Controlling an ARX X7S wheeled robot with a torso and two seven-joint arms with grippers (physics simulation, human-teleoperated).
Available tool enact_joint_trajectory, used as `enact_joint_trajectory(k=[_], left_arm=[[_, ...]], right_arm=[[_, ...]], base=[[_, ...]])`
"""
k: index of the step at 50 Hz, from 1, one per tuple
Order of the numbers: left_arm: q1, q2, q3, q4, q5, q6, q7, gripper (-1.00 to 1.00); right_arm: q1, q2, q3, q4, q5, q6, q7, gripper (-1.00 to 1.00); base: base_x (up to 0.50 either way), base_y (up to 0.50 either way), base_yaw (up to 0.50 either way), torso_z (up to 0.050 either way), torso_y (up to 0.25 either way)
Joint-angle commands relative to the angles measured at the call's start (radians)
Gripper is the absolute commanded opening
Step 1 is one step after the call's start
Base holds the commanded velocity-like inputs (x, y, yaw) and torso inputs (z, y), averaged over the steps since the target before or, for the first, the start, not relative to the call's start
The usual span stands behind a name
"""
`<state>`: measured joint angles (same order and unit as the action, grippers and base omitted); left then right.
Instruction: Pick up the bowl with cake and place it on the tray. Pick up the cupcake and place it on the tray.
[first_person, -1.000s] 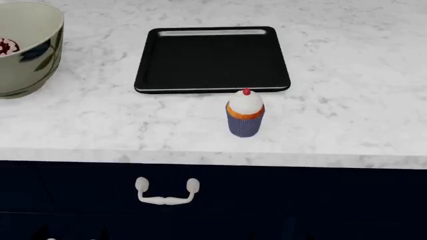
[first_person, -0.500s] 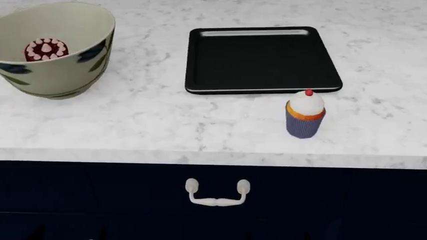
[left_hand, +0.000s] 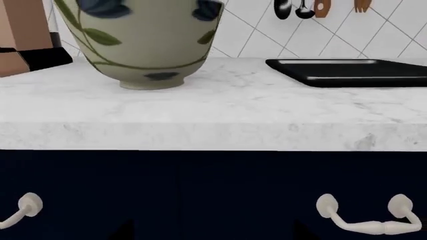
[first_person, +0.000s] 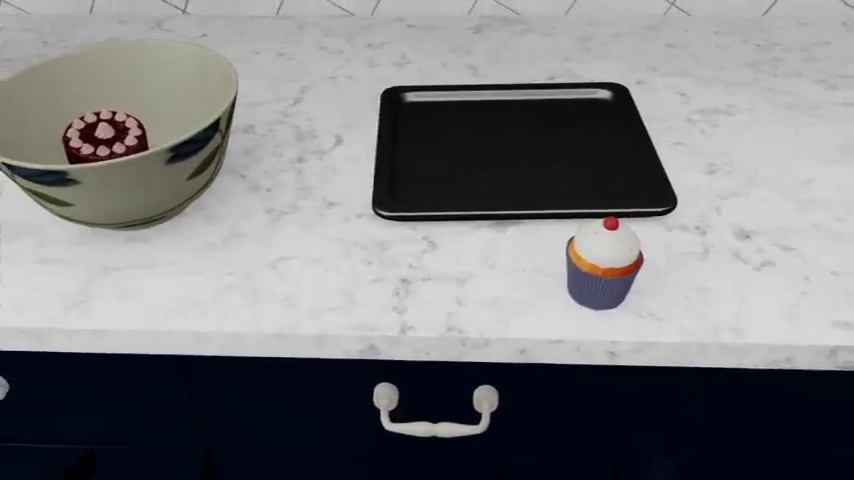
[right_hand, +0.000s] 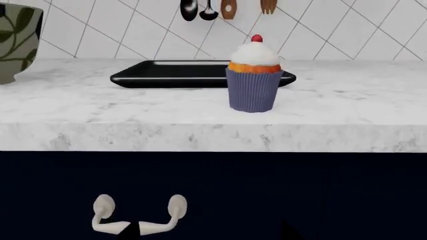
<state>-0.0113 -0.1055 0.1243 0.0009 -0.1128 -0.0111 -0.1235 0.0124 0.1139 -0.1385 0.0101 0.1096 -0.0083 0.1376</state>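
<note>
The cream bowl (first_person: 147, 190) with blue and green leaves stands at the counter's left, and the chocolate cake (first_person: 104, 137) with pink dots lies inside it. To its right the black tray (first_person: 521, 150) lies flat with nothing on it. Just in front of the tray's near right corner stands the cupcake (first_person: 605, 267). Only the dark tips of both grippers show at the bottom edge of the head view. Below the counter edge, my left gripper (left_hand: 213, 236) faces the bowl (left_hand: 147, 45), with the tray (left_hand: 353, 75) beside it. My right gripper (right_hand: 210, 234) faces the cupcake (right_hand: 253, 80). On each gripper only two dark, wide-apart tips show, with nothing between them.
Dark blue cabinet fronts with white drawer handles (first_person: 434, 410) (right_hand: 137, 215) run under the marble counter's front edge (first_person: 427, 345). Utensils (right_hand: 207, 7) hang on the tiled wall behind. A brown and black object (left_hand: 20, 35) stands left of the bowl.
The head view has swung left and then tilted, so bowl, tray and cupcake slid right and then down in the picture. Their places on the counter are unchanged.
</note>
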Motion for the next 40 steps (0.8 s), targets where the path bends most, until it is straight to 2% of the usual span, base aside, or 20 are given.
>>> enact_joint_trajectory(k=[1, 19, 29, 32, 37, 40], left_arm=[[0.003, -0.012, 0.011, 0.011, -0.015, -0.008, -0.01, 1.0], [-0.007, -0.025, 0.028, -0.009, -0.018, 0.007, -0.03, 1.0], [-0.012, -0.033, 0.02, 0.001, -0.039, 0.001, -0.042, 1.0], [-0.01, -0.049, -0.007, 0.068, -0.072, -0.07, -0.059, 1.0], [0.064, -0.151, -0.003, 0.406, -0.118, -0.292, -0.054, 1.0], [0.051, -0.173, -0.071, 0.55, -0.209, -0.436, -0.087, 1.0]], right_arm=[[-0.003, 0.009, -0.01, -0.006, 0.013, -0.002, 0.012, 1.0], [0.005, 0.019, -0.026, 0.003, 0.023, -0.011, 0.029, 1.0], [0.009, 0.029, -0.038, -0.004, 0.002, -0.001, 0.053, 1.0], [0.006, 0.051, -0.029, -0.077, 0.0, 0.079, 0.071, 1.0], [-0.014, 0.151, 0.002, -0.45, 0.004, 0.379, 0.082, 1.0], [-0.016, 0.19, 0.05, -0.624, 0.052, 0.529, 0.081, 1.0]], base=[[0.0, 0.0, 0.0, 0.05, 0.0], [0.0, 0.0, 0.0, 0.05, 0.0], [0.0, 0.0, 0.0, 0.018, 0.0], [0.0, 0.0, 0.0, 0.0, 0.0], [0.0, 0.0, 0.0, 0.0, 0.0], [0.0, 0.0, 0.0, 0.0, 0.0]])
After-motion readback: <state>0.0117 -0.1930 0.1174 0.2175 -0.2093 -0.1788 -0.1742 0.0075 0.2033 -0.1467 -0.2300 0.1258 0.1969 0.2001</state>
